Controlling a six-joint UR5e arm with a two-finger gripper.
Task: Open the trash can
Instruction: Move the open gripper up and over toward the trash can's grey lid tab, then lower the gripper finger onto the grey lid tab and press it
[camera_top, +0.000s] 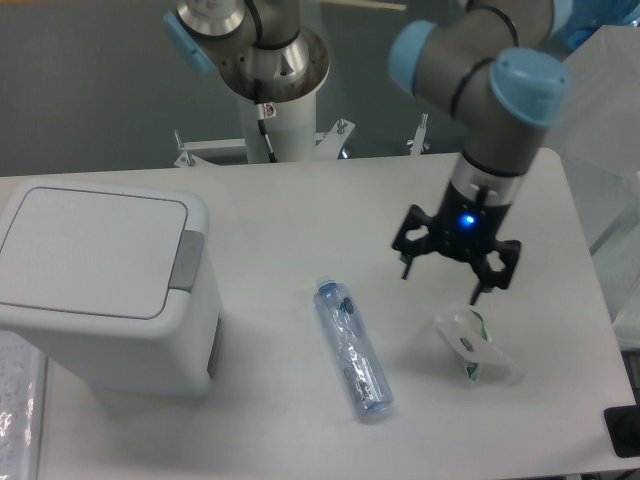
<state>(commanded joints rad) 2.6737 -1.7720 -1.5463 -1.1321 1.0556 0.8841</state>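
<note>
Gripper (455, 276) spread wide, empty, hovering well right of trash can (105, 290); lid shut; rigid plastic, looks light; press grey push tab (186, 262), not lid

Crushed bottle (352, 348) lies flat — clear wrapper (474, 343) nearby.

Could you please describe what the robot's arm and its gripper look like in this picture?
The arm is built of grey cylindrical links with light blue caps at the joints. At its end sits a black gripper with two thin dark fingers and a small blue light glowing on its body.
</note>
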